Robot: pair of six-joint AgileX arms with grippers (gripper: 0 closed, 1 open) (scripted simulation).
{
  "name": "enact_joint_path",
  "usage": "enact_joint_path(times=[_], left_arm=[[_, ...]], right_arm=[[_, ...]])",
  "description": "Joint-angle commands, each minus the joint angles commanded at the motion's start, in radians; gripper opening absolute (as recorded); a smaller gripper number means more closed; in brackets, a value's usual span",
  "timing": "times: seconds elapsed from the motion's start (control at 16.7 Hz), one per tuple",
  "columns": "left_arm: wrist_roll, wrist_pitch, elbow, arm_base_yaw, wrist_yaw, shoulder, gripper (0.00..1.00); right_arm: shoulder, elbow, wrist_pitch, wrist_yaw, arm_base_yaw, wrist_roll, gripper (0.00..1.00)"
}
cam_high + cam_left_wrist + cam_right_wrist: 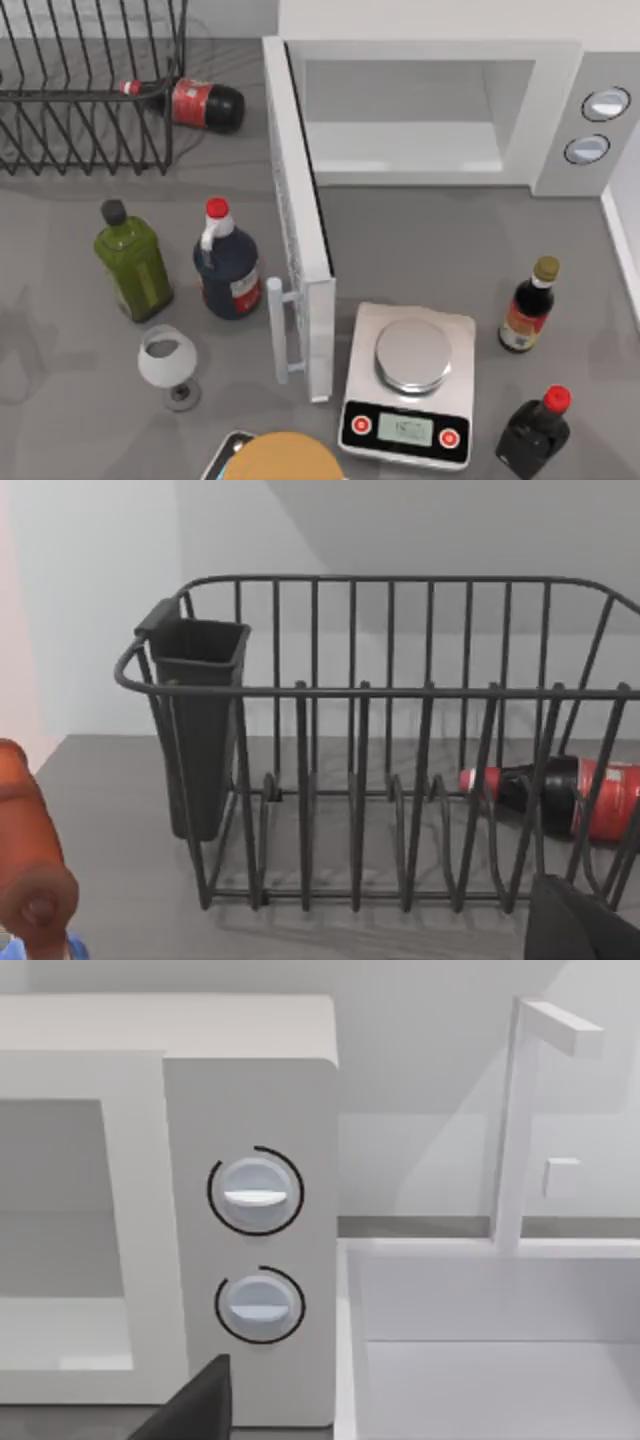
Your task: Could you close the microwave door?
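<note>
Standing wide open, the microwave door (298, 225) swings out from the left edge of the microwave (440, 110) toward the front of the table, its slim handle (278, 330) facing the top view's left. The closing has not begun, as I judge it: nothing touches the panel.

The dark shape at the corner of the left wrist view is probably a finger of the left gripper (580, 925), though too little shows to be sure, and I cannot tell whether that claw is wide or narrow. The same holds for the right gripper (195, 1405), a dark wedge near the control panel.

The next move calls for an arm on the door's outer, handle-bearing face, likely the left, since that face looks to the table's left. It must push the free edge round toward the cavity. The kitchen scale (410, 385) sits just beside the door's free end on the inner side, and the sweep may brush it.

Counted in the top view:
- one microwave with two knobs (605, 104)
- one dish rack (90, 90)
- one scale
- one wine glass (167, 358)
- five bottles: one lying by the rack (195, 103), one green (133, 262), one red-capped dark (228, 265), and two dark at the right (528, 305), (535, 430)
</note>
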Motion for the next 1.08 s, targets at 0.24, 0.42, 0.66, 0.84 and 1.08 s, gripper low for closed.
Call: enact_joint_path(times=[0.24,0.42,0.66,0.84,1.08], left_arm=[[0.003,0.139,0.028,0.062,0.062,0.171,0.0],[0.003,0.166,0.034,0.07,0.07,0.2,0.0],[0.004,0.166,0.03,0.07,0.071,0.199,0.0],[0.005,0.199,0.033,0.141,0.143,0.234,0.0],[0.007,0.254,0.036,0.299,0.301,0.295,0.0]], right_arm=[[0.0,0.0,0.0,0.0,0.0,0.0,1.0],[0.0,0.0,0.0,0.0,0.0,0.0,1.0],[0.0,0.0,0.0,0.0,0.0,0.0,1.0],[0.0,0.0,0.0,0.0,0.0,0.0,1.0],[0.0,0.0,0.0,0.0,0.0,0.0,1.0]])
